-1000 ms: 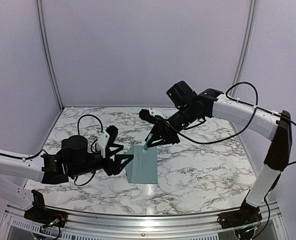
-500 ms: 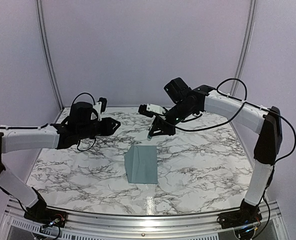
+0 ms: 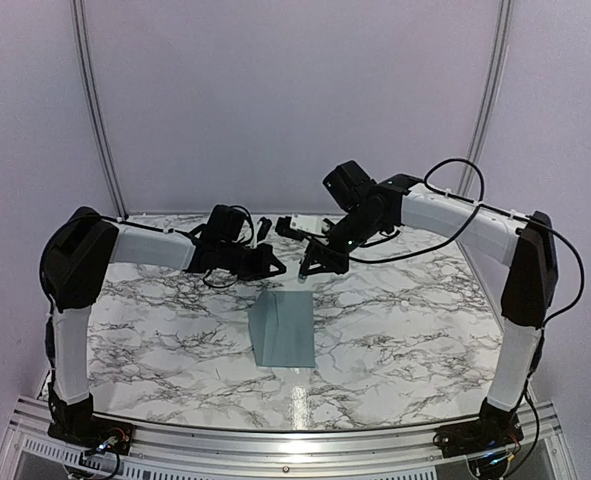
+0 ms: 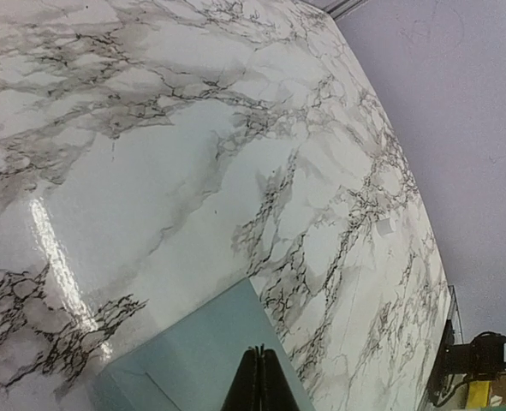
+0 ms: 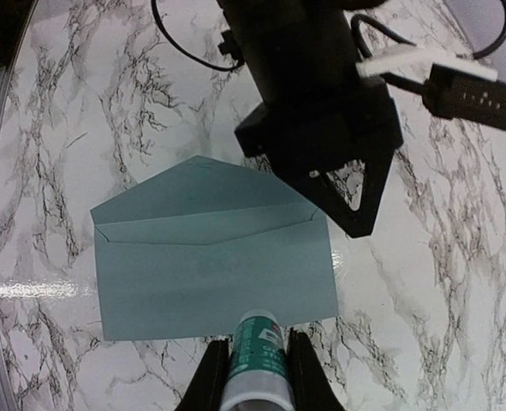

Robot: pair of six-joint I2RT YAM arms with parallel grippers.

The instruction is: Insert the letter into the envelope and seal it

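Right pincer (image 5: 257,370) of mine is clamped on a green tube (image 5: 258,341), aimed down at the envelope (image 5: 214,274), ready, I judge, to glue its open flap. My left pincer (image 4: 258,377) hangs pinched shut and empty above the envelope, which lies flat mid-desk (image 4: 150,171).

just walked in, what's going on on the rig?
Two arms are working over a blue-grey envelope that lies flat on the marble table with its flap open. The right tool is shut on a teal-and-white tube, probably glue, held above the envelope. The left tool is shut and empty, and hovers close by. No loose letter shows, and I can't tell if one is inside. The flap is not yet sealed.
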